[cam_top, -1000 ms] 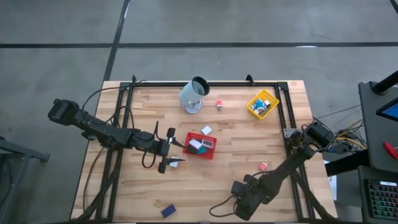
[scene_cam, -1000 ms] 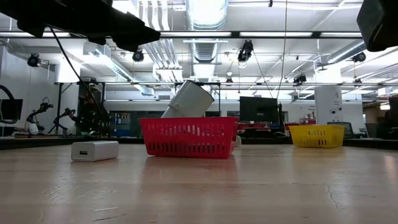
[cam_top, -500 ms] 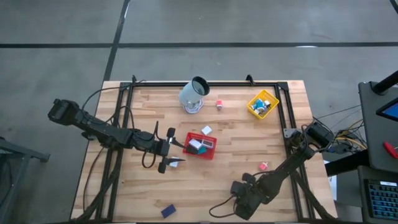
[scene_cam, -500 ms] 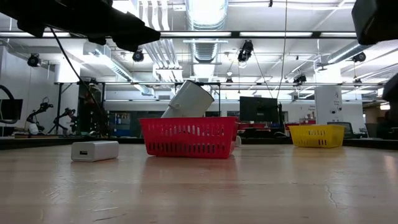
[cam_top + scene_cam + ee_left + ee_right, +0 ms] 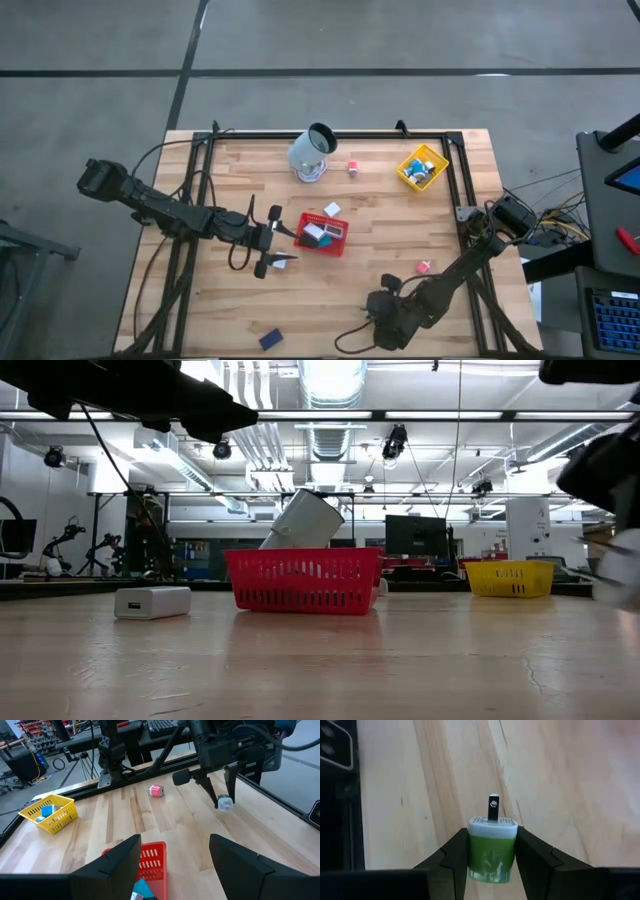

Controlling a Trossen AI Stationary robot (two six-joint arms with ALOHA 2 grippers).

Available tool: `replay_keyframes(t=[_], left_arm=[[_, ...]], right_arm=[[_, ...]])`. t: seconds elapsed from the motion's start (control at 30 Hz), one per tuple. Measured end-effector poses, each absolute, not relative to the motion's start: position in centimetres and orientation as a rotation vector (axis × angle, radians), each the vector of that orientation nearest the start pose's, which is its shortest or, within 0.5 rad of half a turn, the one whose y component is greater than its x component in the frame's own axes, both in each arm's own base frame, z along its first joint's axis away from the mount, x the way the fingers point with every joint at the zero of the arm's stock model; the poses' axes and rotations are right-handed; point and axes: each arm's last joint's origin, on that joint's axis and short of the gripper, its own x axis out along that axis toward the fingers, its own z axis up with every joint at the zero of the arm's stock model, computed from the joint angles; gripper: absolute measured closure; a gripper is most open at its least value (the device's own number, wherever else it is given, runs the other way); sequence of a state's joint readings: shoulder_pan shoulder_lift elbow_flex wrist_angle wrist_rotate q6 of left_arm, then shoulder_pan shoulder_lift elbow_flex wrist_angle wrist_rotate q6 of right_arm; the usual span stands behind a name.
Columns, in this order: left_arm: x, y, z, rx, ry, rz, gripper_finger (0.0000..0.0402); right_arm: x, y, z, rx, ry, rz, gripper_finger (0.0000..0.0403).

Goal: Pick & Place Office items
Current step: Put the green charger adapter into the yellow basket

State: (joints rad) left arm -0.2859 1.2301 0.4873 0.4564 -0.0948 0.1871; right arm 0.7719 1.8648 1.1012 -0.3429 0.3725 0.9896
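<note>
My right gripper (image 5: 385,298) hangs over the near right of the table, shut on a small green charger block (image 5: 491,852) with a white top and a metal prong. It also shows in the left wrist view, right gripper (image 5: 222,795), with the block (image 5: 224,803) at its tips. My left gripper (image 5: 285,243) waits open beside the red tray (image 5: 340,245), which holds white, black and teal items. Loose items lie flat on the wood: a white one (image 5: 332,209), a pink one (image 5: 353,167), a pink-red one (image 5: 424,266) and a dark blue one (image 5: 271,339). My right gripper pinches the green block by its two opposite sides (image 5: 472,855) between both fingers (image 5: 452,857). The fingers point down from above. The white top and prong (image 5: 493,806) stick out past the fingertips. The block is lifted clear of the table.
A yellow tray (image 5: 408,172) with several items stands at the far right. A large pale cup (image 5: 311,152) lies tilted at the far middle. A white block (image 5: 152,602) sits left of the red tray (image 5: 300,580) in the low view. Bare wood lies along the near edge.
My right arm has shifted a little toward the table's left edge with the green block still held, and has come further into the low view's right side. The left arm and the loose items have kept still.
</note>
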Motion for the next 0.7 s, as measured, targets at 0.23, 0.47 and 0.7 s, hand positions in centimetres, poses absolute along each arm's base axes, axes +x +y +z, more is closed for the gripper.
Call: replay_keyframes(t=[0.23, 0.47, 0.7], left_arm=[[23.6, -6.7, 20.4, 0.24, 0.263, -0.216, 0.0161], [23.6, -6.7, 20.4, 0.242, 0.256, -0.216, 0.0161], [23.6, -6.7, 20.4, 0.242, 0.253, -0.215, 0.0161]], right_arm=[[26.8, 24.1, 14.5, 0.205, 0.832, -0.13, 0.028], [27.7, 24.0, 14.9, 0.087, 0.682, -0.118, 0.028], [28.9, 23.4, 15.0, 0.022, 0.513, -0.023, 0.028]])
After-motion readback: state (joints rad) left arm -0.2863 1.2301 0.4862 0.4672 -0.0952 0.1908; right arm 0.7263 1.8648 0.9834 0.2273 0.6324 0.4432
